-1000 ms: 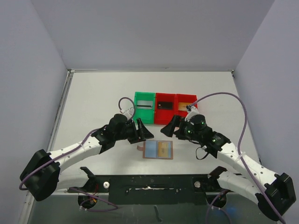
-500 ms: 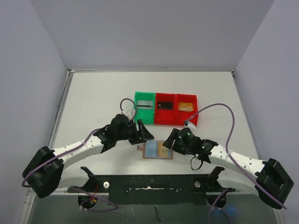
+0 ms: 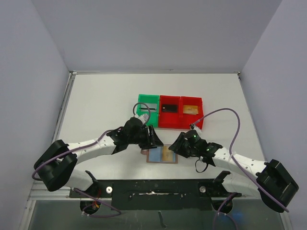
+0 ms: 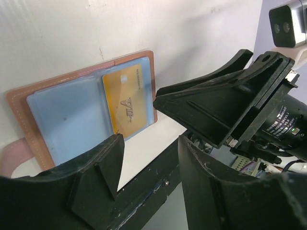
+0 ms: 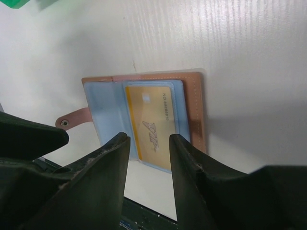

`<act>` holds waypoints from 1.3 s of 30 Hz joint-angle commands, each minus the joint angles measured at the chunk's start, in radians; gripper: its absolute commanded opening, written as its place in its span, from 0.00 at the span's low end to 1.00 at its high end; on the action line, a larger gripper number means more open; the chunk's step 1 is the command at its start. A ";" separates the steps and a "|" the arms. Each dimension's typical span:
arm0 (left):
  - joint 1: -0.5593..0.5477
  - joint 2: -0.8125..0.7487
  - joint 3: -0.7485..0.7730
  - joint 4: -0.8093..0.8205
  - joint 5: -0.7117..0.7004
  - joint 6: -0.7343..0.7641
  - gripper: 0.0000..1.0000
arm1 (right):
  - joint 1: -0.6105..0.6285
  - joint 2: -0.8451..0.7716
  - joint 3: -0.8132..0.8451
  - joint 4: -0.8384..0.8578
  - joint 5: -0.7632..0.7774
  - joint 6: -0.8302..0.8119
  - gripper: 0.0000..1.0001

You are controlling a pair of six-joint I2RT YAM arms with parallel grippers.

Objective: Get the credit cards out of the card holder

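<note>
Wallet (image 3: 162, 154) lies flat and open on the table (image 3: 96, 105), near the front edge, blue lining up. One gold card (image 5: 151, 127) sits tucked in its right-hand pocket; the left-hand pocket looks bare blue. The snap tab (image 5: 72, 120) sticks out on the left side.

Left tool (image 4: 149, 148) hangs just over the wallet's left edge, fingers parted, nothing between them. Right tool (image 5: 149, 141) is low over the right half, right above the gold card, fingers apart with a narrower gap and gripping nothing. Whether either tip touches the leather, I can't tell. The two tools face each other closely across the wallet.

Behind them, the green bin (image 3: 148, 97) holds a grey card (image 3: 148, 108). The red bin (image 3: 181, 98) beside it holds a black card (image 3: 168, 108) in its left compartment and a tan card (image 3: 190, 109) in its right.
</note>
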 commanded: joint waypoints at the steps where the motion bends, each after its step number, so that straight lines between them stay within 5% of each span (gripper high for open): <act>1: -0.024 0.040 0.061 0.046 -0.027 -0.004 0.47 | -0.021 0.001 -0.031 0.064 -0.031 0.018 0.38; 39: -0.089 0.253 0.052 -0.033 -0.145 0.016 0.24 | -0.045 0.050 0.021 0.134 -0.147 -0.090 0.29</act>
